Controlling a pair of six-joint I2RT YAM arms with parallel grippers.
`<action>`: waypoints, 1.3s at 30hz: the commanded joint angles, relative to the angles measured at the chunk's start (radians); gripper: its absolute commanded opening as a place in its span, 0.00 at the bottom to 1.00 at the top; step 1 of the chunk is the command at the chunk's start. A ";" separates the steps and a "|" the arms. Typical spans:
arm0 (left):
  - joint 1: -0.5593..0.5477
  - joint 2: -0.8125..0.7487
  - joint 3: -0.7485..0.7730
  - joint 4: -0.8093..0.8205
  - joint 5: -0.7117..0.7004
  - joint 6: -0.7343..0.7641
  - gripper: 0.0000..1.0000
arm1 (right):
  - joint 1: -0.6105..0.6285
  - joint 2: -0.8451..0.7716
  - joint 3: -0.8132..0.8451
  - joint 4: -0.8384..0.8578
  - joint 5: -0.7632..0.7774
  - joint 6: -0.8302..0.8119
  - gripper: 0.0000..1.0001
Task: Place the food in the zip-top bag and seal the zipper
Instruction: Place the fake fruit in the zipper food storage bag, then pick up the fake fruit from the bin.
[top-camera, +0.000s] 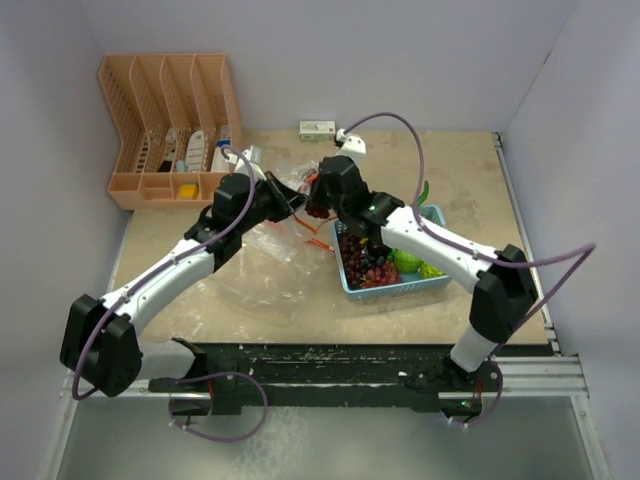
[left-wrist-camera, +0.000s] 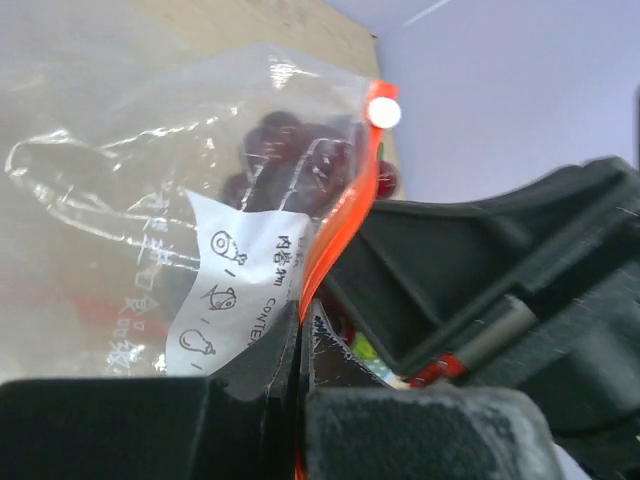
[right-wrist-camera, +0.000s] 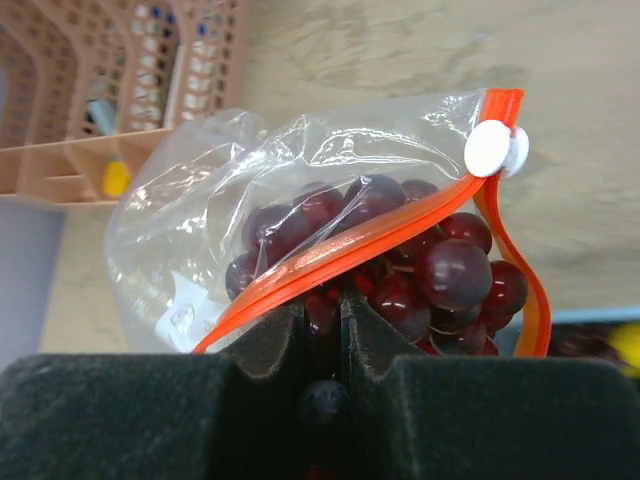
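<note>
The clear zip-top bag (top-camera: 262, 262) lies crumpled at the table's middle, its mouth lifted. My left gripper (top-camera: 291, 200) is shut on the bag's orange-red zipper strip (left-wrist-camera: 340, 225), holding the mouth up. My right gripper (top-camera: 318, 205) is shut on a dark red grape bunch (right-wrist-camera: 440, 275) and holds it at the open mouth, partly between the two zipper strips (right-wrist-camera: 350, 252). The white slider (right-wrist-camera: 494, 148) sits at the zipper's end. The grapes show through the plastic in the left wrist view (left-wrist-camera: 300, 160). More grapes (top-camera: 366, 262) and green fruits (top-camera: 410, 262) lie in the basket.
The light-blue basket (top-camera: 396, 290) stands right of the bag, under my right arm. A peach-coloured slotted organiser (top-camera: 170, 130) stands at the back left. A small white box (top-camera: 317, 129) lies at the back edge. Walls close in on both sides.
</note>
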 joint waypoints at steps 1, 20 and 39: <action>-0.008 0.028 -0.077 0.237 0.124 -0.154 0.00 | 0.026 -0.144 0.013 -0.139 0.202 -0.108 0.03; -0.008 0.135 -0.126 0.199 0.130 -0.190 0.00 | 0.038 -0.100 -0.064 -0.368 0.166 -0.099 0.88; -0.008 0.083 -0.074 0.101 0.110 -0.124 0.00 | -0.129 -0.313 -0.371 -0.134 -0.179 -0.016 0.71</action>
